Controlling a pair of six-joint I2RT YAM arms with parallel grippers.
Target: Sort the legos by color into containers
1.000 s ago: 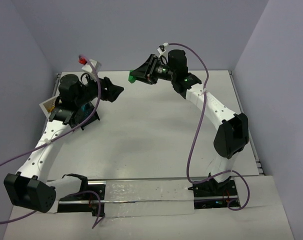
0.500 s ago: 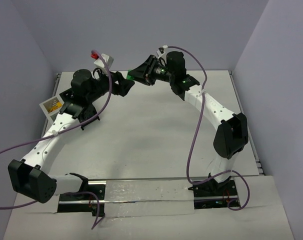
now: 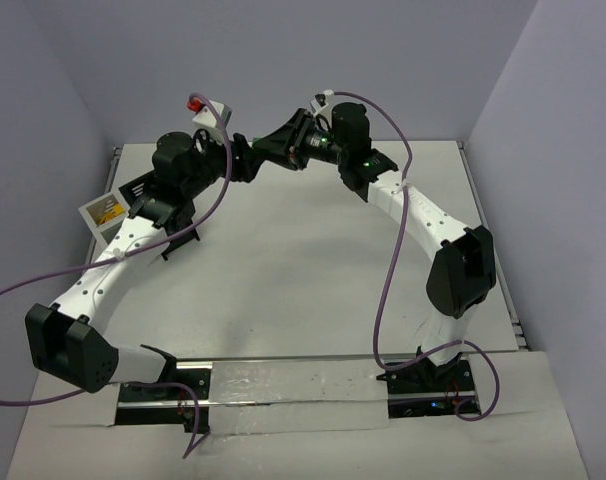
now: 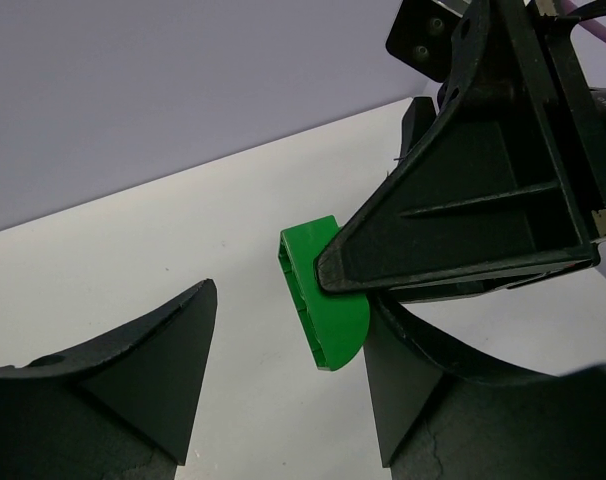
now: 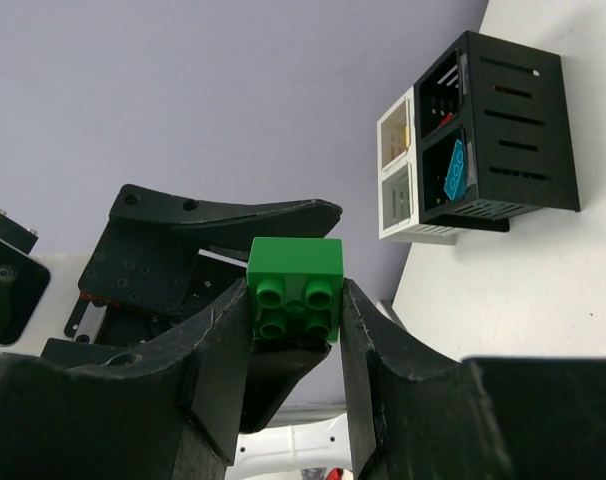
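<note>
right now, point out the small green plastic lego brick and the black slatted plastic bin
green lego brick (image 5: 295, 300), right wrist view, studded face
black slatted bin (image 5: 513, 125), right wrist view, side wall

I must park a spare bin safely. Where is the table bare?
Bare: the wide middle of the table between left arm and right arm. Crowded: far left, with the containers, and where left claw meets right claw holding the green lego.

No legible text; tiny print on right wrist (image 4: 605, 130) unreadable.
</note>
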